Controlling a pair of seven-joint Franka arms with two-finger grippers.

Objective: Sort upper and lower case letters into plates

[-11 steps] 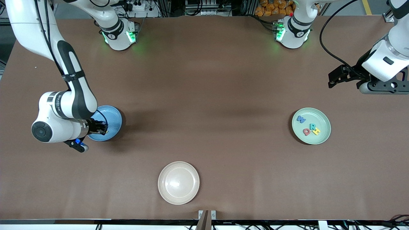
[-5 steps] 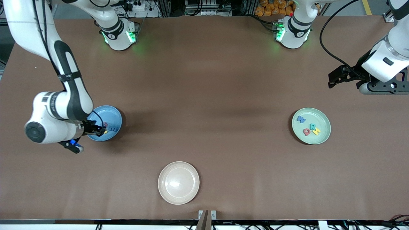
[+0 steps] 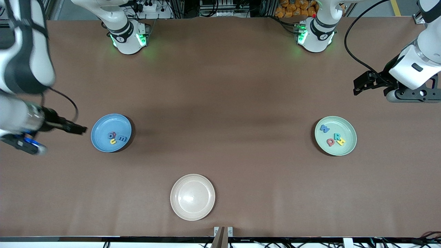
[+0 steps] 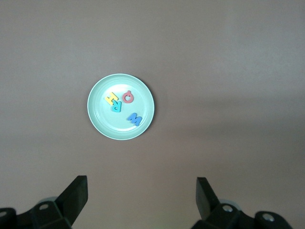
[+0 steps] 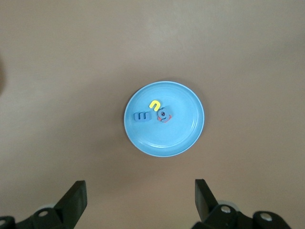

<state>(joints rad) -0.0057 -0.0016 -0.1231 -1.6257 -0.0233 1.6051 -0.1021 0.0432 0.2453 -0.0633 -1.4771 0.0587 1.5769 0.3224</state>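
Observation:
The sky-blue plate lies toward the right arm's end of the table. It holds four small letters: a yellow one, a blue m and a blue round one overlapping a red one. The right wrist view shows that blue plate and its letters past my open, empty right gripper. In the front view the right gripper hangs over bare table beside the plate. The mint plate holds several capitals, among them a blue W. My left gripper waits open over the table, with the mint plate in its wrist view.
A cream plate with nothing in it sits near the table's front edge, midway between the arms. The brown tabletop spreads between the three plates. The arm bases stand along the table's edge farthest from the front camera.
My right gripper has opened and drawn back off the blue plate toward the right arm's end of the table, uncovering the four letters in it. The left arm has not moved.

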